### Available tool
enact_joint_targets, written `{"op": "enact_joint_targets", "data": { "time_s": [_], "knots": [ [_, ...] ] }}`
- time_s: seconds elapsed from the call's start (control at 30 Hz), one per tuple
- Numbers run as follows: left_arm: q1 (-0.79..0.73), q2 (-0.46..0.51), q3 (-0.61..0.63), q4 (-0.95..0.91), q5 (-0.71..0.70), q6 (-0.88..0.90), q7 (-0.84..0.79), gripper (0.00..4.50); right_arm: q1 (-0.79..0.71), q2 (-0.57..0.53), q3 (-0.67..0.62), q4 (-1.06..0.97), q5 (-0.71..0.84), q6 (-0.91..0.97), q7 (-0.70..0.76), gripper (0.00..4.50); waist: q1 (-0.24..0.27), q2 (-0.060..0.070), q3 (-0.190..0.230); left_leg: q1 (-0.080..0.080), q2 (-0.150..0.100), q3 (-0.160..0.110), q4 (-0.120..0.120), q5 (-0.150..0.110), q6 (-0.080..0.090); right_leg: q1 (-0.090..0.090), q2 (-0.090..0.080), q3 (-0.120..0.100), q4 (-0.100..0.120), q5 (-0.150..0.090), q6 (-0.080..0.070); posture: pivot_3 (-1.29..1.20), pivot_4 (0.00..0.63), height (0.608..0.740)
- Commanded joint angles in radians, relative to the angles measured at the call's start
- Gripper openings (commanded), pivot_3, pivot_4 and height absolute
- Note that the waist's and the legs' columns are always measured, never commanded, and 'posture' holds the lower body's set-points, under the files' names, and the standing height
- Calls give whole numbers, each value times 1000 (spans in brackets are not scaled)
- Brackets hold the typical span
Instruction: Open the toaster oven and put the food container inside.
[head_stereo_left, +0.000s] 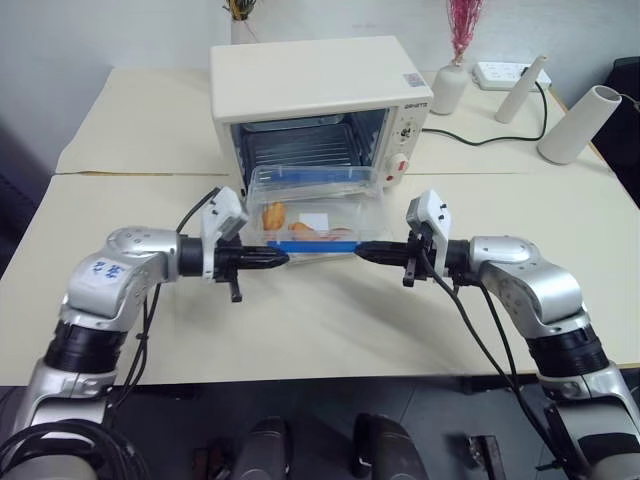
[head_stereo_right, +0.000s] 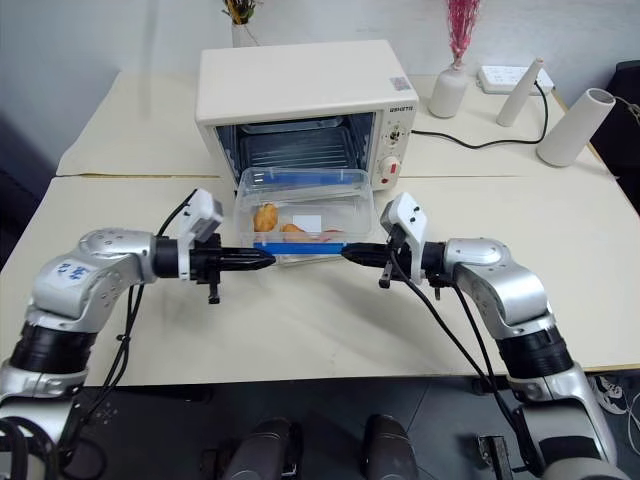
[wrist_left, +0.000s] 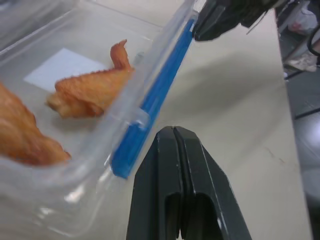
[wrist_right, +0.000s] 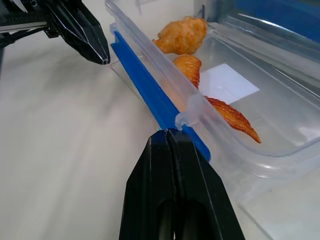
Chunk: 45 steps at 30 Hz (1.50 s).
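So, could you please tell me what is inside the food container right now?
Through the clear food container I see orange-brown fried pieces and a white square label. The blue clip strip hides what lies along its near edge.

Toaster oven (head_stereo_left: 320, 100) sits on the desk (head_stereo_left: 330, 320), door down toward the robot. Food container (head_stereo_left: 318, 212) lies just before its opening. Left end effector (head_stereo_left: 280, 258) at the container's near left corner, right end effector (head_stereo_left: 362, 251) at its near right. Vase (head_stereo_left: 449, 88) right of the oven.
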Motion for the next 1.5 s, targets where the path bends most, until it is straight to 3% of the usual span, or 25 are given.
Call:
{"op": "enact_joint_targets", "data": {
  "time_s": [0.03, 0.23, 0.43, 0.53, 0.7, 0.83, 0.93, 1.07, 1.17, 1.37, 1.5],
  "knots": [
    [-90, -72, 5, 111, 93, -79, 123, 0, -83, 52, -12, 101, -66, -86, -25, 35, -2, 0, 0, 0, 0, 0, 0, 0, 0, 0, 0, 0, 1, 0, 0, 0, 150, 740],
    [-232, -200, 39, 330, 203, -187, 318, 0, -246, 191, -41, 375, -205, -266, -194, 35, -19, 0, 0, 0, 0, -1, 0, 0, 0, -1, 0, -1, 1, 0, 0, 0, 150, 740],
    [-269, -254, 88, 387, 235, -242, 425, 0, -386, 292, -92, 631, -288, -442, -371, 35, -44, 0, 0, -1, 0, -3, -2, 1, -1, -1, 0, -2, 1, 0, 0, 0, 150, 740],
    [-271, -267, 127, 373, 214, -234, 442, 0, -414, 320, -123, 685, -284, -472, -392, 35, -53, 0, 0, -1, 0, -4, -2, 1, -1, -1, 0, -3, 2, 0, 0, 0, 150, 740],
    [-196, -209, 193, 150, 51, -52, 309, 0, -322, 283, -144, 496, -231, -376, -295, 35, -57, 0, 0, -1, 1, -4, -2, 1, -1, -2, 0, -3, 2, 0, 0, 0, 150, 740],
    [-82, -69, 265, -119, -140, 125, 167, 0, -163, 203, -173, 164, -128, -173, -231, 35, -58, 1, 1, -1, 2, -9, -4, 1, -1, -2, -1, -2, 2, 0, 0, 0, 150, 740],
    [-32, 38, 365, -218, -259, 234, 130, 574, -14, 119, -201, -89, -39, -19, -204, 0, -51, 2, 1, -1, 2, -13, -3, 1, -1, -2, -1, -2, 2, 0, 0, 0, 150, 740],
    [28, 201, 478, -313, -389, 330, 51, 1728, 195, 10, -248, -342, 59, 140, -194, 0, -45, 2, 1, 0, 2, -13, -2, 1, -1, 0, -1, -1, 1, 0, 0, 0, 150, 740],
    [77, 316, 546, -336, -453, 363, -22, 2603, 328, -3, -275, -452, 99, 221, -246, 0, -39, 2, 1, 1, 1, -11, -2, 1, -1, 1, -2, 0, 1, 0, 0, 0, 150, 740],
    [142, 418, 599, -352, -509, 369, -62, 4400, 428, 90, -217, -436, 8, 185, -388, 0, -26, 2, 1, 3, 1, -8, -2, 0, -1, 1, -1, 2, 1, 0, 0, 0, 150, 740],
    [156, 421, 597, -363, -521, 346, -43, 4455, 393, 173, -164, -289, -95, 82, -453, 0, -27, 2, 1, 3, 0, -6, -3, 0, -1, -1, -1, 3, 1, 0, 0, 0, 150, 740]
  ]
}}
